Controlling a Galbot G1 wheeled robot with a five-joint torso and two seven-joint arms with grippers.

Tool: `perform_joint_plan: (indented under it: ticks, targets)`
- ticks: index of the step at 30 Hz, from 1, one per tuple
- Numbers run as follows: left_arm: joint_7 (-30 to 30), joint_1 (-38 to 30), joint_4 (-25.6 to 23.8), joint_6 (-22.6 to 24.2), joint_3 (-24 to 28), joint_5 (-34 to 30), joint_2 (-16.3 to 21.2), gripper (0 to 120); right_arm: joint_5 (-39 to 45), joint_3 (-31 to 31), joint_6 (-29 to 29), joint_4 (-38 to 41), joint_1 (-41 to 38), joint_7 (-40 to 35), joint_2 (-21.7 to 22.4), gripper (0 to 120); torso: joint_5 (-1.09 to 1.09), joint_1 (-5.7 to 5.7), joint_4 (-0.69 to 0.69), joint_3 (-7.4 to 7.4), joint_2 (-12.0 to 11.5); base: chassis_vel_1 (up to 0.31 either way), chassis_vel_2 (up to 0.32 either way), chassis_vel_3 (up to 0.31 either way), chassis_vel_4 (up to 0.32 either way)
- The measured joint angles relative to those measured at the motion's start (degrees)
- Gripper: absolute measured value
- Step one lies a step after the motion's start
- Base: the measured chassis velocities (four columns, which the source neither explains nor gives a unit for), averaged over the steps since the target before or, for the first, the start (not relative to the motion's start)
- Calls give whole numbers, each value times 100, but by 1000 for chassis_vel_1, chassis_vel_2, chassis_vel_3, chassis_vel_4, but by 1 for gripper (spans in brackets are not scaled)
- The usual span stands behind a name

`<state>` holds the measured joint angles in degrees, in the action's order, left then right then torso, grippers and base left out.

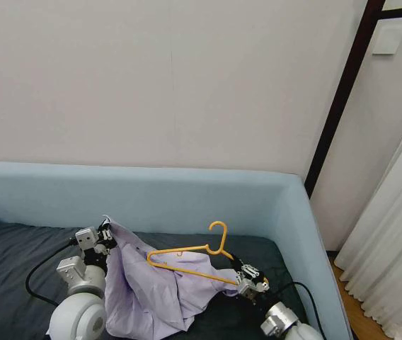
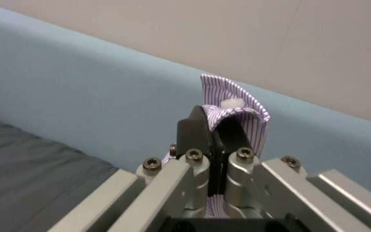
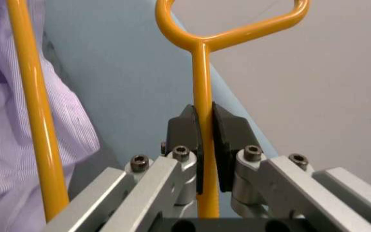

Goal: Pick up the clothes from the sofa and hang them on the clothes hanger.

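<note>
A lilac striped shirt [image 1: 155,290] hangs between my two arms over the dark sofa seat [image 1: 10,255]. My left gripper [image 1: 106,234] is shut on the shirt's collar [image 2: 234,108], holding it up by the sofa's back. An orange hanger [image 1: 194,258] lies tilted across the shirt, its hook [image 1: 220,234] pointing up and one end in front of the cloth. My right gripper [image 1: 252,280] is shut on the hanger's bar [image 3: 203,121] near the hook [image 3: 231,21]. The lower part of the shirt drapes down onto the seat.
The pale blue sofa back [image 1: 187,195] and side arm [image 1: 303,241] enclose the seat on the far and right sides. A plain wall [image 1: 173,78] rises behind. A dark door frame [image 1: 339,99] and white curtain [image 1: 395,241] stand at the right.
</note>
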<state>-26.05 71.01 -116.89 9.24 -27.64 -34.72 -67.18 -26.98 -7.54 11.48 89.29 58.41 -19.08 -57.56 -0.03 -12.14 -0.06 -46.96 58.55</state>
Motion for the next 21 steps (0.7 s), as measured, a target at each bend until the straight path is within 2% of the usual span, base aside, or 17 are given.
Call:
perform_joint_plan:
  ticks: [8,14,21]
  targets:
    - [-2,5,-7,0,37,-7,8,0,8,-465,144,186,-151,158,-119,4,-1,0,-1,0,0,0,0,0,0]
    - [-3,12,-36,1,48,-30,15,0,-239,-609,-21,88,-219,-61,-301,4,-1,0,-1,0,0,0,0,0,0]
    - [-3,40,-88,12,81,-7,-124,0,-366,-811,-762,-63,-371,-553,-661,4,-1,0,-1,0,0,0,0,0,0]
